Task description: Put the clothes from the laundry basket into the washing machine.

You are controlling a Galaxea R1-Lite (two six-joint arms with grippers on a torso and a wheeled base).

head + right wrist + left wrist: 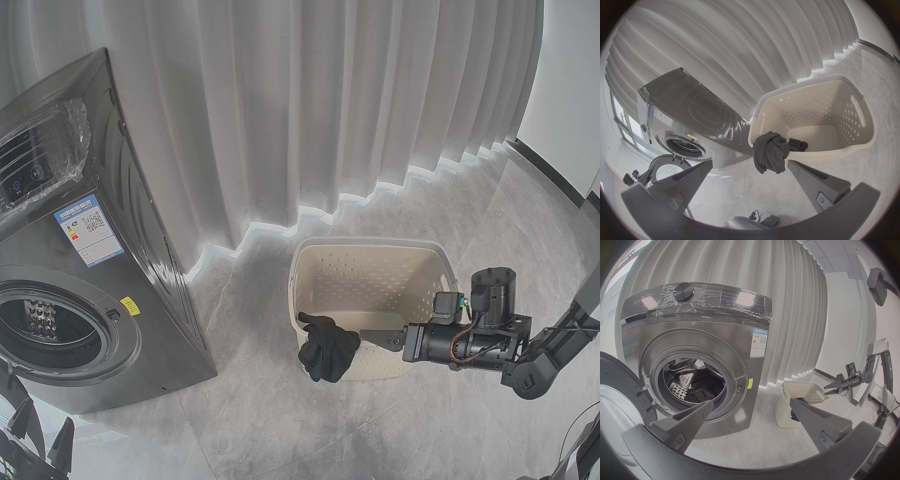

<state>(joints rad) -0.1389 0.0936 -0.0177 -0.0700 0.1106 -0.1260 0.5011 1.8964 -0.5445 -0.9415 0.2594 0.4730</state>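
A cream laundry basket [375,250] stands on the floor right of the washing machine [94,250]. A dark garment [326,351] hangs over the basket's near left corner, partly inside and partly outside. My right gripper [369,339] is level with the basket's near rim, just right of the garment, open and holding nothing. In the right wrist view the garment [770,153] lies just beyond the open right gripper [749,164]. My left gripper [751,402] is open and empty, facing the machine's drum opening [693,383], where dark clothes [703,389] lie inside.
The machine's round door [618,390] is swung open toward the left gripper's side. White curtains [312,106] hang behind the machine and basket. Bare grey floor [281,425] lies between the machine and the basket.
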